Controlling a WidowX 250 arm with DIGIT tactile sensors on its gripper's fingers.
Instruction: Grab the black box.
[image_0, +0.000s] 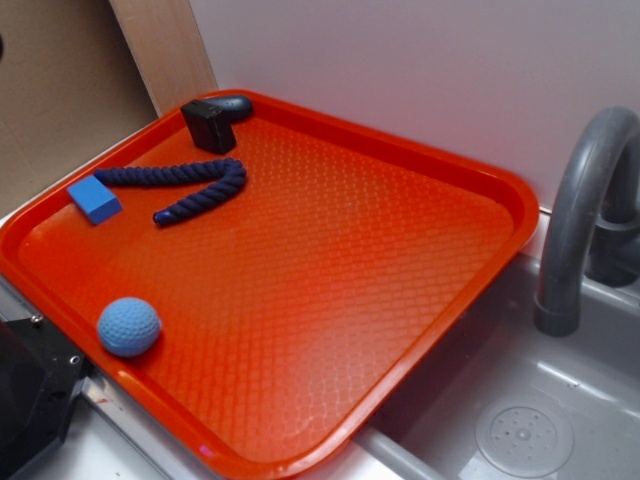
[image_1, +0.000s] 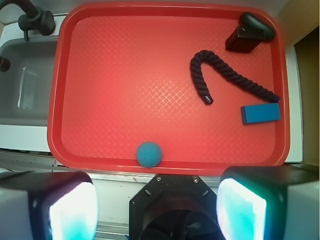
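Observation:
The black box (image_0: 208, 124) (image_1: 243, 39) is a small matte cuboid in the far corner of the red tray (image_0: 505, 186) (image_1: 55, 100). It touches a dark grey rounded object (image_0: 235, 104) (image_1: 256, 25) behind it. My gripper (image_1: 157, 210) is high above the tray's near edge, far from the box. It is open, its two pale fingertips (image_1: 72, 212) wide apart with nothing between them. The exterior view does not show the gripper.
On the tray lie a dark blue rope (image_0: 190, 185) (image_1: 220, 75), a blue block (image_0: 95, 199) (image_1: 260, 113) and a blue ball (image_0: 129, 327) (image_1: 149, 154). A grey sink (image_0: 520, 420) (image_1: 25, 80) with a faucet (image_0: 580, 200) (image_1: 35, 20) adjoins the tray. The arm's black base (image_0: 30, 390) (image_1: 170, 200) sits near the ball.

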